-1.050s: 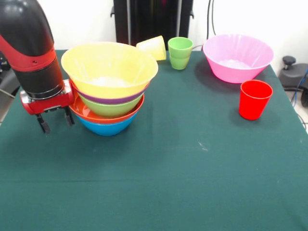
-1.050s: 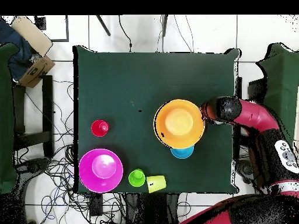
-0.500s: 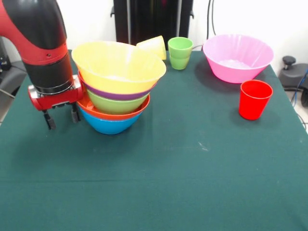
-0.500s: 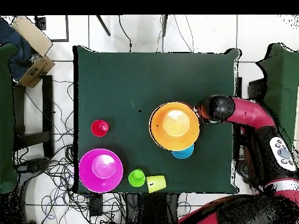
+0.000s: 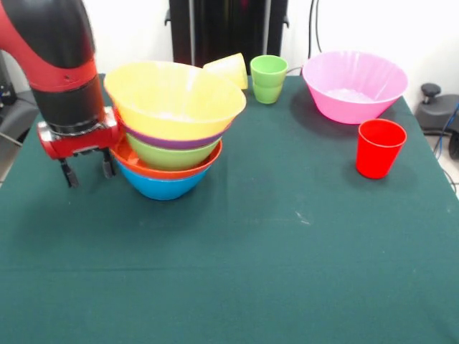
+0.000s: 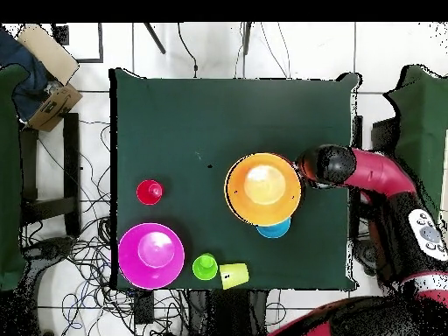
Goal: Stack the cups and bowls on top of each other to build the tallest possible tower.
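Note:
The tower (image 5: 172, 136) stands left of the table's middle, with a yellow-orange bowl (image 5: 172, 97) on top and purple, green, red-orange and blue (image 5: 163, 188) bowls beneath. It leans slightly right. My gripper (image 5: 87, 172) hangs open and empty just above the cloth, its body against the tower's left side. A pink bowl (image 5: 353, 86) sits at the far right. The red cup (image 5: 379, 147) stands in front of it, the green cup (image 5: 268, 79) stands upright at the back, and the yellow cup (image 5: 228, 70) lies on its side. From overhead the arm (image 6: 328, 166) hides the gripper beside the tower (image 6: 262, 188).
A blue rim (image 6: 274, 229) peeks from under the tower in the overhead view. Green cloth covers the table (image 5: 287, 272). Chairs, cables and a cardboard box (image 6: 48, 96) surround the table.
Over the second the arm rose and pushed the tower to the right in the front view. Since half a second ago, gripper and tower have eased back slightly left.

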{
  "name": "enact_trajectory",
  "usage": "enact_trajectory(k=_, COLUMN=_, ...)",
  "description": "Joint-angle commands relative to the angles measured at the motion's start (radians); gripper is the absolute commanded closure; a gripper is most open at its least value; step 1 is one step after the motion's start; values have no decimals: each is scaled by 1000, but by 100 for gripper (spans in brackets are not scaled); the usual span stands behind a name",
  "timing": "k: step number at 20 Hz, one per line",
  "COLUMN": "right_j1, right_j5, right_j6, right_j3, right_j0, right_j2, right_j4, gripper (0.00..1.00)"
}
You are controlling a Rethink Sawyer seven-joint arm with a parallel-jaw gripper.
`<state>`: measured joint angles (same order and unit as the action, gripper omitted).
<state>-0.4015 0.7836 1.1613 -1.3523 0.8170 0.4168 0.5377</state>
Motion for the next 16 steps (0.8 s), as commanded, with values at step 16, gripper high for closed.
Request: enact_trajectory(k=16, right_j1=-179, right_j5=306, right_j6=-488, right_j3=-20, right_j0=217, right_j2=167, right_j4=60, gripper=0)
